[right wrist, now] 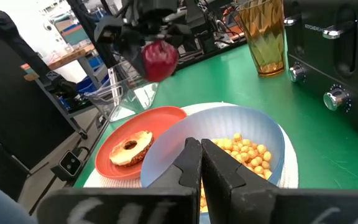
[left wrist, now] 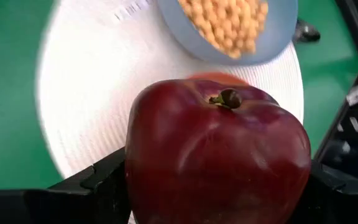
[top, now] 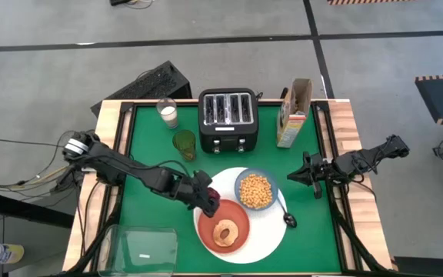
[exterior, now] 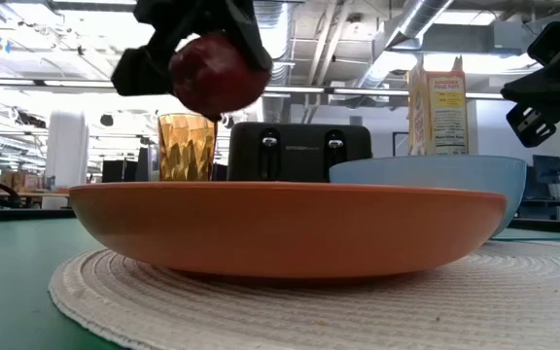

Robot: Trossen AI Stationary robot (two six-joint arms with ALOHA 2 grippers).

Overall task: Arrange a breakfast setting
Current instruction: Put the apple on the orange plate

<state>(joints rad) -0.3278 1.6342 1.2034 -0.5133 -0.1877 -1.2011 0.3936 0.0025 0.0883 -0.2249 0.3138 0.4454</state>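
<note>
The left pincer (top: 207, 201) grips a dark red apple (right wrist: 160, 60) in the air above the orange plate (top: 204, 231), at its ten o'clock edge; a bagel (top: 224, 232) lies on that plate; the right pincer (top: 301, 175) waits closed at three o'clock of the cereal bowl (top: 255, 189).

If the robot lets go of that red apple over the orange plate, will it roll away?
Probably a little. The red apple looks round and glossy, so it may roll or slip once the left tool opens. The orange plate has a raised rim, which would likely catch it. The bagel lying there might also stop it. It looks firm, not squishy.
</note>
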